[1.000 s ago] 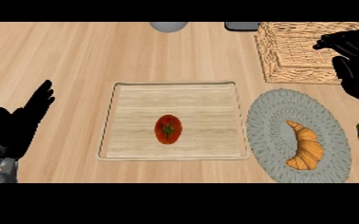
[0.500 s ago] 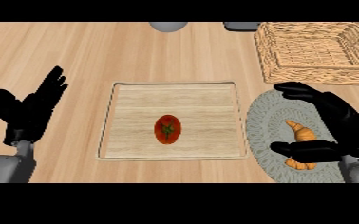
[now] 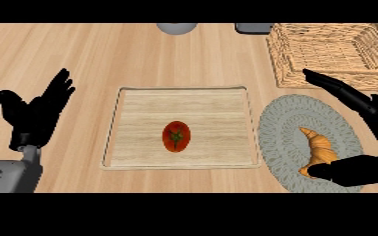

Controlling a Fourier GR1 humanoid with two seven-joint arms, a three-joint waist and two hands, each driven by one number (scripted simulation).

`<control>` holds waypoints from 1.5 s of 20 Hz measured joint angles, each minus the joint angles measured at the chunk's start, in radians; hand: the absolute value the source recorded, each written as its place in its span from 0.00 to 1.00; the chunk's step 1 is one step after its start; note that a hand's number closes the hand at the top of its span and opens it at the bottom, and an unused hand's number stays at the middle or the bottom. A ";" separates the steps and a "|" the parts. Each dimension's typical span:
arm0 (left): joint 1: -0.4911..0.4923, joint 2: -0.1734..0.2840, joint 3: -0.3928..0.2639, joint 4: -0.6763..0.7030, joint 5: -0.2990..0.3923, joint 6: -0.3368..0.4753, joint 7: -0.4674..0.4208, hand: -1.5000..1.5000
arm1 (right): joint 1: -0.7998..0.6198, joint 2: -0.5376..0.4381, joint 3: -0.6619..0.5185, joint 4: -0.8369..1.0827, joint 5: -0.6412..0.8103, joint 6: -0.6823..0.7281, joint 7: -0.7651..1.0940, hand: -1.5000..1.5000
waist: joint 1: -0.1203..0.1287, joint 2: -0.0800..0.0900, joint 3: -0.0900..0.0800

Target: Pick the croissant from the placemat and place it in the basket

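Since the previous frame I had spread my right hand [image 3: 353, 170] wider around the croissant [image 3: 320, 151], fingers straight and grasping nothing, thumb touching its lower end. The croissant lay on the grey placemat [image 3: 284, 130], just below the basket [image 3: 325, 52]. My left hand [image 3: 38, 111] rested released. Pulling back seemed next.

left hand [image 3: 38, 111]: open, fingers up, at left edge | right hand [image 3: 353, 169]: spread open
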 measured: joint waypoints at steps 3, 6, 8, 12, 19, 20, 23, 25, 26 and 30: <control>-0.009 -0.003 0.000 0.005 -0.003 0.002 0.004 0.50 | -0.040 -0.117 -0.047 -0.025 0.075 0.037 0.142 0.00 | -0.003 -0.001 -0.002; -0.021 -0.004 0.004 0.009 -0.003 -0.001 0.008 0.50 | -0.097 -0.203 -0.106 -0.038 0.056 0.111 0.297 0.00 | 0.002 0.000 -0.001; -0.028 -0.007 0.005 0.019 -0.008 -0.006 0.004 0.50 | -0.144 -0.261 -0.144 -0.022 -0.001 0.188 0.376 0.00 | 0.006 0.001 0.000; -0.036 -0.014 0.008 0.021 -0.015 -0.006 0.009 0.50 | -0.176 -0.353 -0.186 0.021 -0.136 0.354 0.459 0.00 | 0.010 0.002 0.001; -0.034 -0.022 0.026 0.019 -0.020 -0.027 0.017 0.50 | -0.139 -0.440 -0.328 0.110 -0.357 0.567 0.451 0.00 | 0.007 0.001 0.003; -0.029 -0.023 0.028 0.013 -0.020 -0.033 0.017 0.50 | -0.123 -0.442 -0.354 0.128 -0.370 0.589 0.429 0.00 | 0.007 0.002 0.003; -0.031 -0.031 0.033 0.017 -0.034 -0.031 0.019 0.50 | -0.046 -0.416 -0.441 0.116 -0.397 0.623 0.378 0.00 | 0.002 0.001 0.004; -0.030 -0.042 0.034 0.017 -0.045 -0.027 0.020 0.50 | -0.004 -0.383 -0.501 0.108 -0.384 0.633 0.333 0.00 | 0.001 0.001 0.004; -0.020 -0.043 0.039 0.023 -0.047 -0.035 0.006 0.50 | 0.014 -0.364 -0.524 0.100 -0.377 0.636 0.317 0.00 | 0.002 0.001 0.004; -0.013 -0.044 0.054 0.011 -0.052 -0.051 0.012 0.50 | 0.080 -0.263 -0.568 0.093 -0.271 0.649 0.199 0.00 | 0.007 0.002 0.005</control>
